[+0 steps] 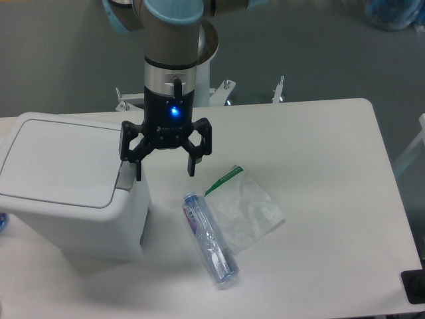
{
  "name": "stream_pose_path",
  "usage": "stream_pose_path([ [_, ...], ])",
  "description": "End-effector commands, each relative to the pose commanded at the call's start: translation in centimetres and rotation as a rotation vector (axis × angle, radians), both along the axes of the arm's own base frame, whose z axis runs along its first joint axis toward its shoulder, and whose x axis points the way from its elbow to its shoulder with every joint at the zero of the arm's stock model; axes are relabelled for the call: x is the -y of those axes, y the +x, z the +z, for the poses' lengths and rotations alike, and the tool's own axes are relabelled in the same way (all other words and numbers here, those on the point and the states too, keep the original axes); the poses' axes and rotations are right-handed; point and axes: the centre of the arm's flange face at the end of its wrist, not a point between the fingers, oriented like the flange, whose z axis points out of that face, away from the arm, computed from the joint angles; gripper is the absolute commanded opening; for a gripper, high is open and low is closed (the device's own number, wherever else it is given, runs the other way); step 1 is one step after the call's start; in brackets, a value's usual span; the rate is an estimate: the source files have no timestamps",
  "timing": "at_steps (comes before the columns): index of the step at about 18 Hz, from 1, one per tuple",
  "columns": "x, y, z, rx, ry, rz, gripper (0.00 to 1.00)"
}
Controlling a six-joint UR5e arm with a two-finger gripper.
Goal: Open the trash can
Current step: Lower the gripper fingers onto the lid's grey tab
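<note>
Standing on the left of the white worktop (332,199) is one bin (63,183), white and boxy, its flat lid (56,159) down; its left edge is cut off by the frame. One grey tab (125,177) shows at the lid's right edge. One end effector (165,165) hangs over the bin's right side, fingers spread apart with nothing between them, the left fingertip (138,174) just above or touching the tab; which, I cannot tell. A blue light glows on its body. One clear bottle (210,239) lies on its side right of the bin, and its label carries print too small to read. One clear bag (246,209) with a green strip lies partly under the bottle. A dark object (414,287) is cut off at the lower right corner.
</note>
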Motion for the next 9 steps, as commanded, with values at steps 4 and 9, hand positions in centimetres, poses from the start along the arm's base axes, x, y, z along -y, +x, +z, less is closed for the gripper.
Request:
stream_pose_path([
  [4,0.05,0.04,-0.32,0.004,-0.004,0.0,1.0],
  [9,0.25,0.23,-0.68,0.008,-0.009,0.0,1.0],
])
